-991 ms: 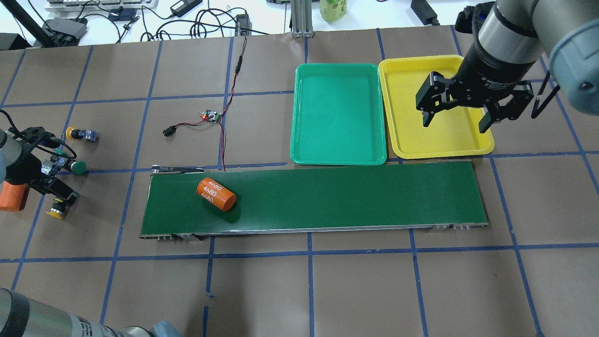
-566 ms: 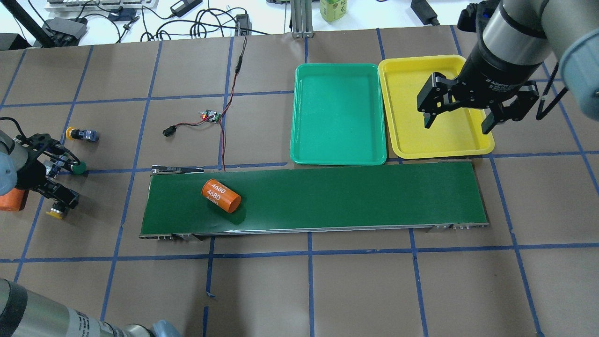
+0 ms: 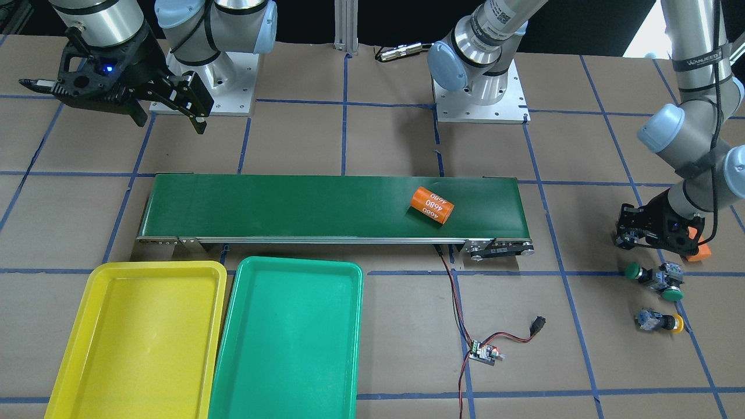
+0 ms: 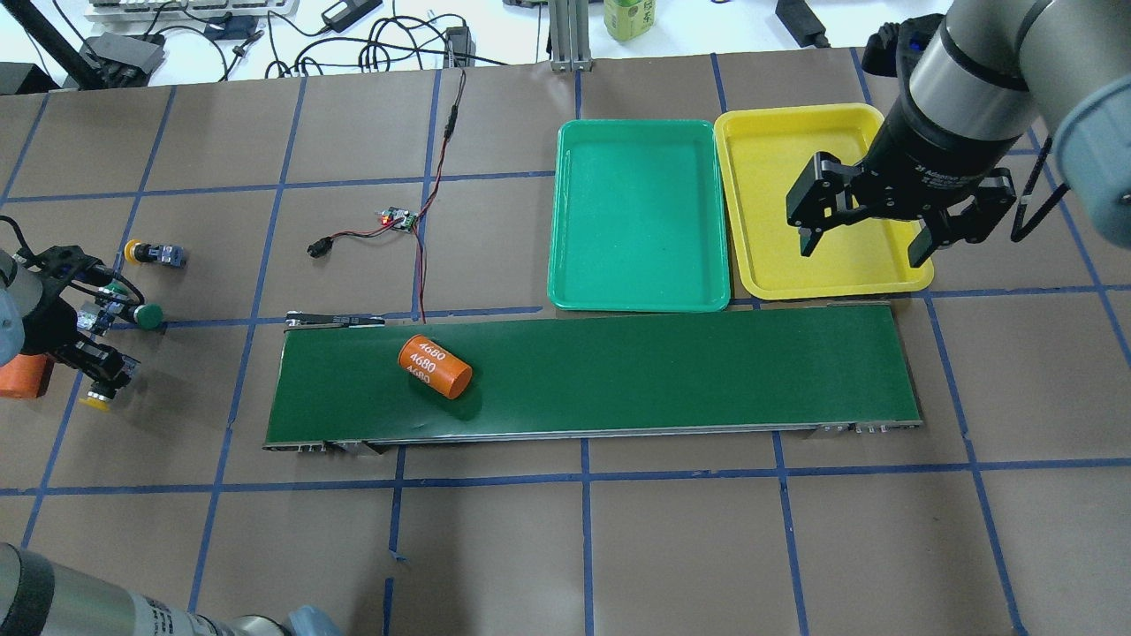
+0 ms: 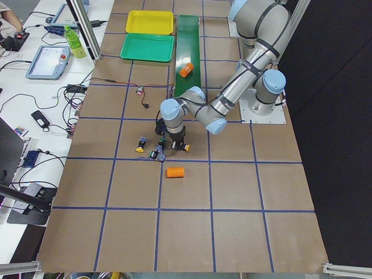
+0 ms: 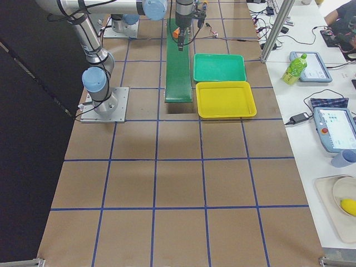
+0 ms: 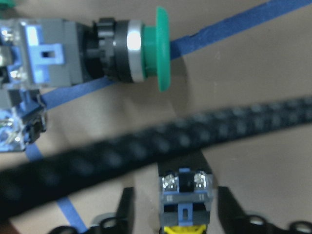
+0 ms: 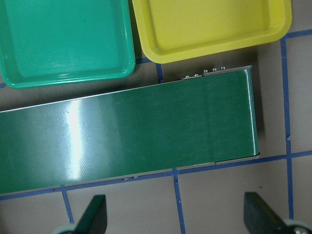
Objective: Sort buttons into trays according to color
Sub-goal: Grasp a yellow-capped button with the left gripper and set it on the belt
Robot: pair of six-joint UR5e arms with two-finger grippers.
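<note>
Our left gripper [image 7: 175, 207] has shifted toward nine o'clock, fingers closed on a yellow button [image 7: 186, 187] lying on the table [image 4: 618, 530], while our right gripper [image 4: 863, 252] hangs spread at two o'clock.

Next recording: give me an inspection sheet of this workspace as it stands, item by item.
Surface: brown paper table with a blue tape grid.
Job's things: green tray and yellow tray both empty; two green buttons and one yellow button lie on the table; a second yellow button is in the left gripper.
Clutter: one orange cylinder on the conveyor belt, another beside the left arm.
Grippers: left low, fingers closed on that button; right gripper open, empty, raised.
Cables: red-black wire with a small circuit board on the table.
Surroundings: bench with cables and a green bottle.
</note>
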